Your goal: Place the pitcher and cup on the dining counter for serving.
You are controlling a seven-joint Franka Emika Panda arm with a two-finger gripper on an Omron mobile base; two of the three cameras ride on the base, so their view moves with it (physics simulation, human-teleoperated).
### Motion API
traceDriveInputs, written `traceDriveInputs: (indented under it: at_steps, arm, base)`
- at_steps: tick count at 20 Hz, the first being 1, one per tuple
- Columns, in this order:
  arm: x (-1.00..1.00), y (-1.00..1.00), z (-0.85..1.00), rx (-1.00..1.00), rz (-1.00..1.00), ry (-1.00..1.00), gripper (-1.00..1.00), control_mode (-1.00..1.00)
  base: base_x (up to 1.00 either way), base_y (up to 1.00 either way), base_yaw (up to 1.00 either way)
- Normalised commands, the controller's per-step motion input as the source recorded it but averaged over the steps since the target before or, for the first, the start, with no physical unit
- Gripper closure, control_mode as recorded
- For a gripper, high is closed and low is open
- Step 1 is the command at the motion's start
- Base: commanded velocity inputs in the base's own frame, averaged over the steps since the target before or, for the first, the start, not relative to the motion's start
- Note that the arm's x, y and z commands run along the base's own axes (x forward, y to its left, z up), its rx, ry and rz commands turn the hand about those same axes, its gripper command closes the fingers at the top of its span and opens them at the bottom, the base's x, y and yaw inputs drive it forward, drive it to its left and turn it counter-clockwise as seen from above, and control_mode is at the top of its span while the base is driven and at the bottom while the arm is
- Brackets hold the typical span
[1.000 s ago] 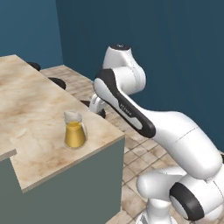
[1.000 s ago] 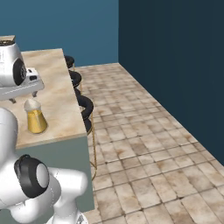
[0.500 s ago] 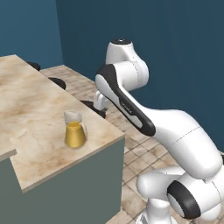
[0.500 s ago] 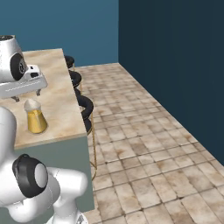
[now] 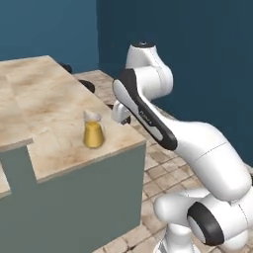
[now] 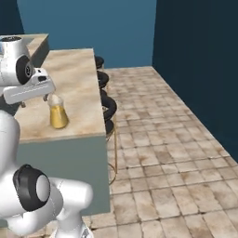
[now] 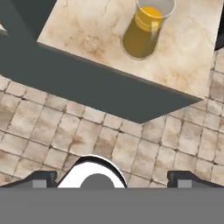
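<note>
The pitcher (image 5: 93,131) stands upright on the dining worktop (image 5: 44,99), apart from the pincer (image 7: 109,178), which is open and empty; the cup is left to bring

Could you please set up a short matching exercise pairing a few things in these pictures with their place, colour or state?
Things:
1. pitcher
2. pincer
3. stools
4. floor

Descriptions:
A. black, lined up along the counter's side
B. open, holding nothing
C. brown tiles
D. upright near the counter's corner, yellow-orange liquid inside

Pairs: 1-D, 2-B, 3-A, 4-C
</note>
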Motion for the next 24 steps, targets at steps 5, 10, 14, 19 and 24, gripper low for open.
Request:
traceDriveInputs:
  at_steps: [5, 10, 14, 19, 24]
  arm:
    - [0.00, 0.00, 0.00, 0.00, 0.00, 0.00, -1.00, 1.00]
    - [0.00, 0.00, 0.00, 0.00, 0.00, 0.00, -1.00, 1.00]
    - [0.00, 0.00, 0.00, 0.00, 0.00, 0.00, -1.00, 1.00]
    - [0.00, 0.00, 0.00, 0.00, 0.00, 0.00, -1.00, 1.00]
    - [0.00, 0.00, 0.00, 0.00, 0.00, 0.00, -1.00, 1.00]
  base:
    - [-0.80, 0.03, 0.86]
    - [-0.32, 0.57, 0.90]
    - [-0.06, 0.95, 0.82]
    - [0.02, 0.85, 0.79]
    - [0.74, 0.44, 0.60]
